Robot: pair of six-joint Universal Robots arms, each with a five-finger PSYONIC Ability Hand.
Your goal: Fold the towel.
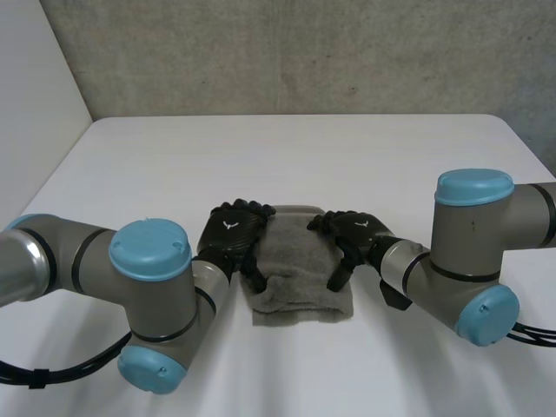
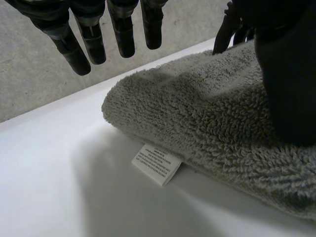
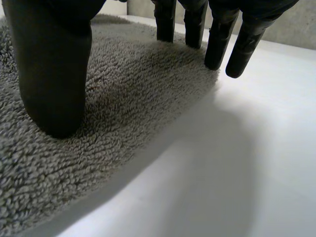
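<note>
White table (image 1: 287,148) carries a grey towel (image 1: 295,269), already folded into a compact pad, lying toward 6 o'clock of the tabletop between the arms. Left hand (image 1: 233,228) sits at the towel's 9 o'clock edge, right hand (image 1: 356,233) at its 3 o'clock edge. Each has straight, spread fingers and a thumb resting on the pile, gripping nothing. A white label (image 2: 157,164) pokes out beneath the edge by the left hand. Recommendation: press evenly on both sides, flatten the bulging fold, then lift straight up so the layers do not drag.
</note>
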